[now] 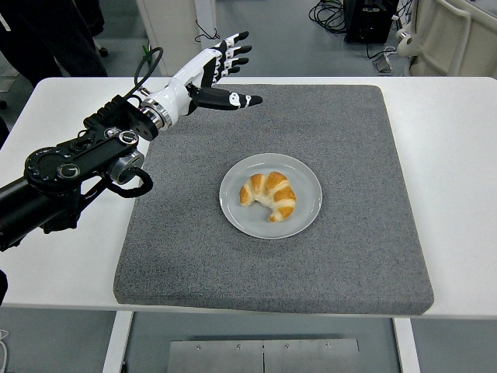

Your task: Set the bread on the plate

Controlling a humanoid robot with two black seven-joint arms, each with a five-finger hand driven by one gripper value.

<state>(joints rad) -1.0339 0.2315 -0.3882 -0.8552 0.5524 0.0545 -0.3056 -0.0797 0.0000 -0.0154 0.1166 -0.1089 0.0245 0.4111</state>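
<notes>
Grey mat (365, 233) on white table (454, 155) | croissant (269, 195) on plate (307, 214) | left hand (206, 74) fingers apart, empty

grey foam mat (349, 241) on white table (454, 194), black cables (330, 12) on floor behind

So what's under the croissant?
The croissant lies on a round grey plate. The plate sits on a grey mat on the white table. What is right beneath the bread is covered. The left hand is open, up and away.
</notes>
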